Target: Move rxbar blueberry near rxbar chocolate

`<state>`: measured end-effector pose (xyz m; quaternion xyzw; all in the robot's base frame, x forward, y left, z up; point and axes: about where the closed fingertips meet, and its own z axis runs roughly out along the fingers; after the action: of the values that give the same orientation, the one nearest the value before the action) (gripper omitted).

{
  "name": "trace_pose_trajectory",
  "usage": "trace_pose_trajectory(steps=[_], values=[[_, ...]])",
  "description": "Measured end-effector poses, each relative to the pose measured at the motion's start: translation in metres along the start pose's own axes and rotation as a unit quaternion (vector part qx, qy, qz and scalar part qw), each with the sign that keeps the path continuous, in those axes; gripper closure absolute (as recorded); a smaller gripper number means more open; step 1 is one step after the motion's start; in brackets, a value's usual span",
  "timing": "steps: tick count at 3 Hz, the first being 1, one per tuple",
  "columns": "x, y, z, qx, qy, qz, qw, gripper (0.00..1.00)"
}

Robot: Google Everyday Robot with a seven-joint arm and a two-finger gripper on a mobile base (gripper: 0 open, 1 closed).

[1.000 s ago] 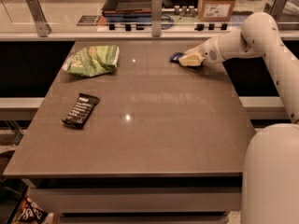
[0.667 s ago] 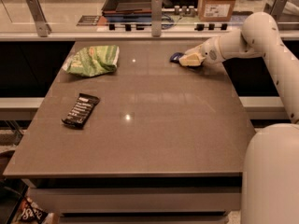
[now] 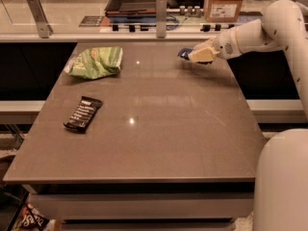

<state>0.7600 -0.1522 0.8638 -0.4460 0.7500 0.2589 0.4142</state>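
The rxbar blueberry (image 3: 184, 53), a small dark blue wrapper, is at the far right of the table, and only its left end shows past my fingers. My gripper (image 3: 196, 56), with cream fingers, reaches in from the right and is shut on that bar, holding it just above the tabletop. The rxbar chocolate (image 3: 83, 113), a black wrapper with white text lines, lies flat near the table's left edge, far from the gripper.
A crumpled green chip bag (image 3: 94, 62) lies at the far left of the grey table (image 3: 159, 143). Behind the table a counter holds a dark tray (image 3: 137, 1), a cardboard box (image 3: 224, 1) and a metal post (image 3: 161, 16).
The gripper and the blue bar have risen slightly from the tabletop. The black bar and the green bag have not moved.
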Motion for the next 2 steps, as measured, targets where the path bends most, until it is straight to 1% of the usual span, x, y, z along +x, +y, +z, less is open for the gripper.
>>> trace_pose_trajectory(steps=[1, 2], values=[[-0.011, 0.016, -0.023, -0.012, -0.005, -0.006, 0.9999, 1.0], [-0.02, 0.045, -0.039, -0.038, -0.015, -0.018, 0.999, 1.0]])
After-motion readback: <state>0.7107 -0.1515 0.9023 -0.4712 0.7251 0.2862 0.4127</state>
